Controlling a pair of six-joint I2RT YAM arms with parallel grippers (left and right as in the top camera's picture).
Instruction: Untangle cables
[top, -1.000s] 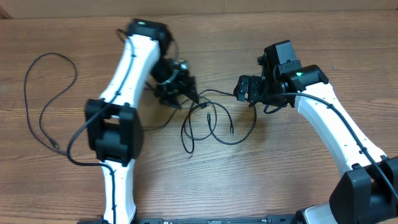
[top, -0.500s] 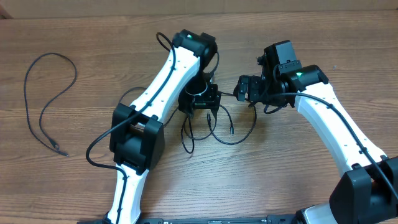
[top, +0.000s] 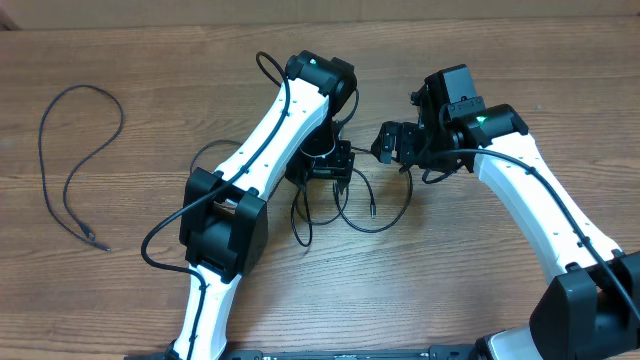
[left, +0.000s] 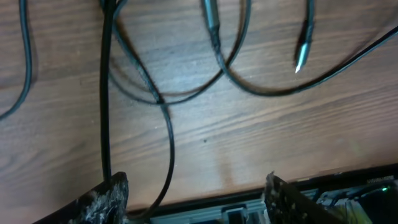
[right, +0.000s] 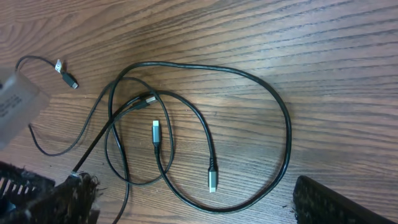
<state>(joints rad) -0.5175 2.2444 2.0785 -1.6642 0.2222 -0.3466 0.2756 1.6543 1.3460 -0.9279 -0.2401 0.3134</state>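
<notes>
Over the tangled cables (right: 286, 127) on the counter (top: 450, 285), my left claw (left: 196, 186) is partly open, empty; right claw (right: 193, 193) fully spread, holding nothing

Overhead: fixed high above, faces down at a slant, takes in the whole counter (top: 120, 270). Left wrist: sits very near the wood, looks down past the left tool (left: 196, 196) at crossing cables (left: 169, 134). Right wrist: hangs farther back, looks down at a slant past the right tool (right: 199, 202). Shared by all three: the looped tangle at mid-counter.
</notes>
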